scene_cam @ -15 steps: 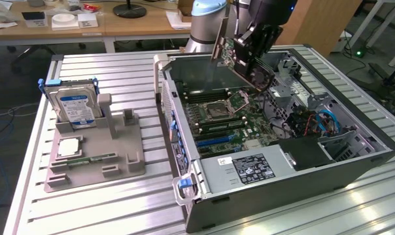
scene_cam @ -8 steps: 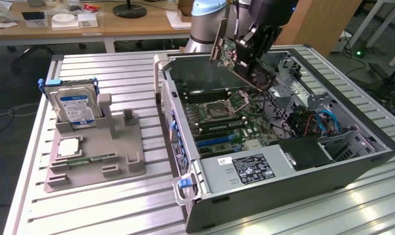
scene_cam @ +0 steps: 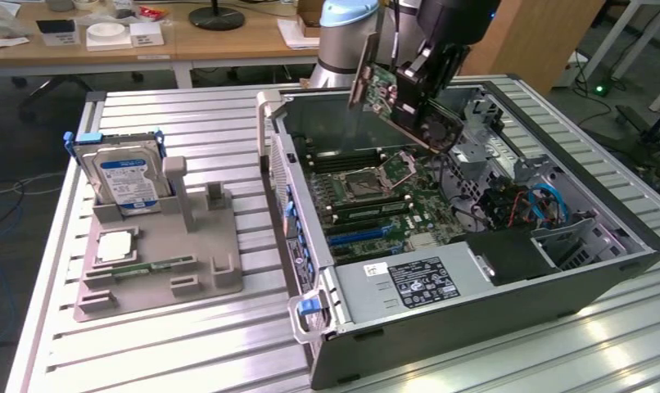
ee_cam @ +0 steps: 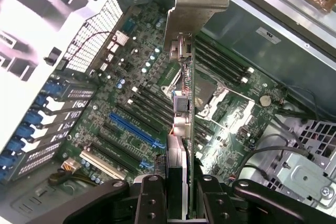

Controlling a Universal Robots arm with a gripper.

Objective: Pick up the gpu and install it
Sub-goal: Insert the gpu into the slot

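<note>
Gripper (ee_cam: 178, 184) pinching gpu (ee_cam: 185, 103) edge-on between its fingers, arm reaching down from above into open case (scene_cam: 472, 311), gpu held tilted over motherboard (ee_cam: 131, 103) beneath gripper, long axis running straight out from gripper, metal bracket (ee_cam: 197, 3) at far end.

The arm (scene_cam: 346, 29) stands at twelve o'clock of the exterior view, its pale grey-blue joint upright. The black wrist (scene_cam: 453, 20) sits just beside it toward three o'clock. From the wrist the gripper (scene_cam: 415, 88) reaches downward, slanting toward seven o'clock. Its two black fingers (ee_cam: 149, 195) are part-way closed, one on each face of the gpu (ee_cam: 181, 150), clamping it edge-on between them. The gpu hangs tilted from this grip, and no other part of the arm touches it.
</note>
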